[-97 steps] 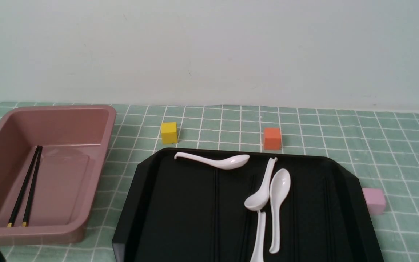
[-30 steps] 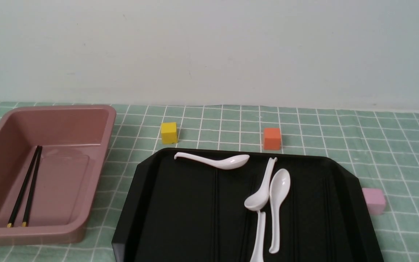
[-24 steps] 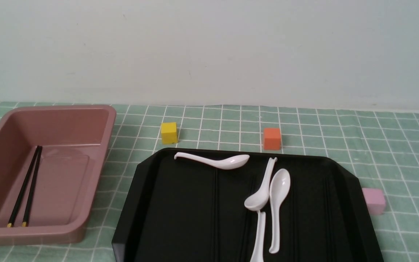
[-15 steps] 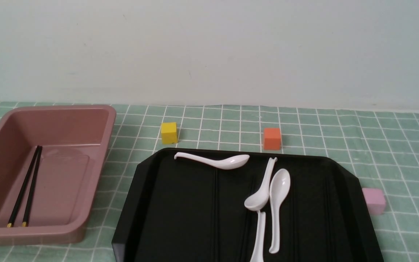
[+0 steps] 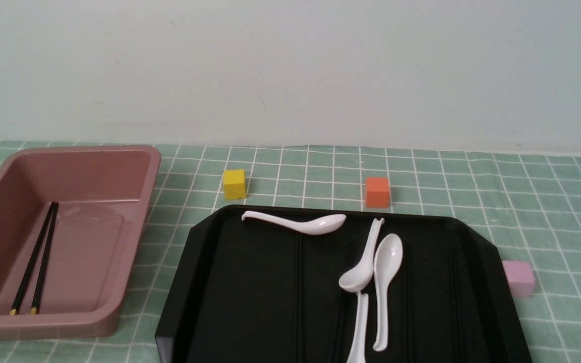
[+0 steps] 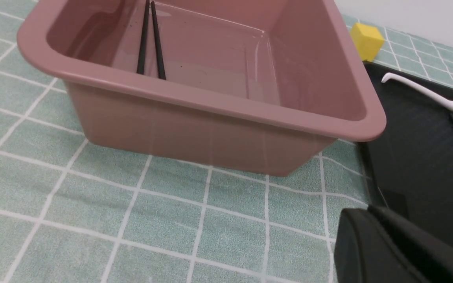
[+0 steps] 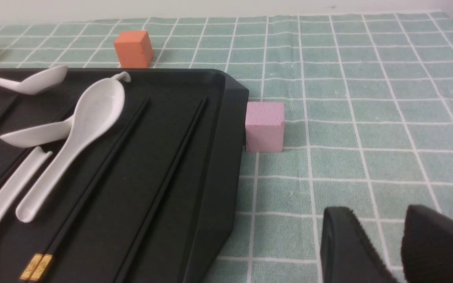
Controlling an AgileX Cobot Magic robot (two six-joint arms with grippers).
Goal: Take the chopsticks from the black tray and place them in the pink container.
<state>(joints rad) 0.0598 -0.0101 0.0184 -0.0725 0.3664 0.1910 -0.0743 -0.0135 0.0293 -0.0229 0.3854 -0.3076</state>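
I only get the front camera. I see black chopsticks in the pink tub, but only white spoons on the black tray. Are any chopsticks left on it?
Observer: Yes. The right wrist view shows another pair of chopsticks lying on the black tray, next to a white spoon.
Operator: Which way do the gold ends point?
Observer: Toward the orange cube, away from the robot's edge of the tray.
Operator: Is the right gripper holding something?
Observer: No. The right gripper hangs over the checked cloth beside the tray, jaws apart, empty.

No words, labels, brand names, numbers or signs can be read on anything in any of the views.
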